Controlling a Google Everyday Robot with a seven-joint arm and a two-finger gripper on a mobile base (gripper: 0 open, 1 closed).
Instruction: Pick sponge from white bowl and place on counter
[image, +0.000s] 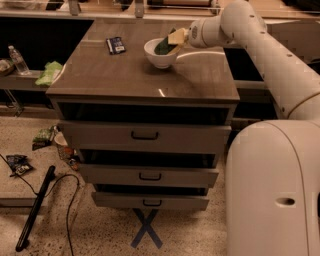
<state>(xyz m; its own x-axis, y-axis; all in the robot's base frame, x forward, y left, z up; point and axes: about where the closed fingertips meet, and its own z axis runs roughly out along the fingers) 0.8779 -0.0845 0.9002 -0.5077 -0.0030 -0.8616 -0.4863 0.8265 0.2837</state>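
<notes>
Seen from the one camera view, a smooth glossy grey-brown bench (150, 82) tops a grey cabinet with three drawers (145, 136) and black handles. Toward its far right part stands a small round white bowl (160, 60), upright on its narrow foot. A rectangular yellow sponge (170, 43) with a dark green scouring face lies slanted in the bowl, its lower end inside and its upper end raised toward the right rim. The white arm reaches in from the right. Its gripper (184, 36) sits just above the bowl's right rim, its yellow fingers right at that raised end; whether it is clamped on the sponge or only touching it I cannot tell. A small dark flat packet (115, 45) lies on the bench left of the bowl, well apart. A light green cloth (49, 73) rests on a lower ledge beyond the bench's left edge
</notes>
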